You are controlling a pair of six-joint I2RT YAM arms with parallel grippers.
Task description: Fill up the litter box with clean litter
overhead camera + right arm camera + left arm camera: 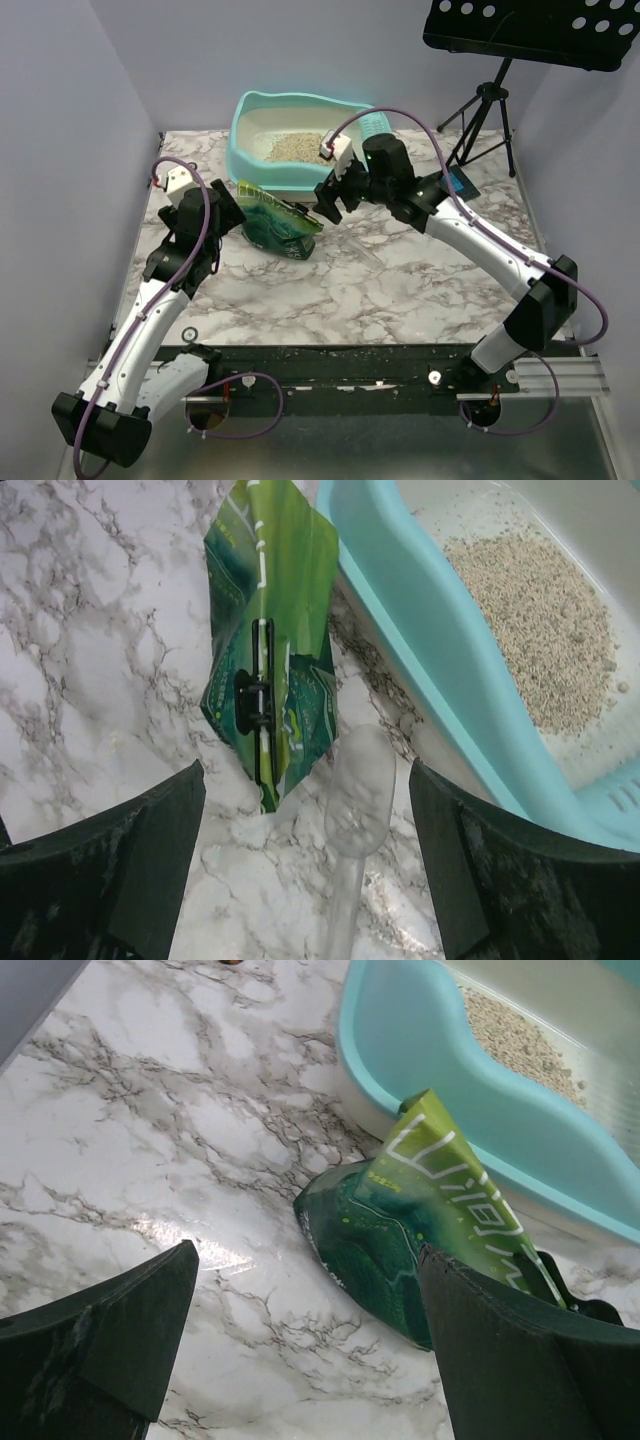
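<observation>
The pouch (pixel 278 222) lies on the table (pixel 400 290) just before the litter box (pixel 262 172), with a scoop (pixel 358 247) right of the pouch.

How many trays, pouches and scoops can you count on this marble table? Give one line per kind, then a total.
Trays: 1, the turquoise litter box
Pouches: 1, the green pouch
Scoops: 2, the turquoise slotted scoop in the box and the clear scoop beside the pouch
Total: 4

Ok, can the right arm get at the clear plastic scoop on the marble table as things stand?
Probably yes: the right tool hangs open over the clear plastic scoop, nothing covers it; the glossy green pouch lies beside it.
</observation>
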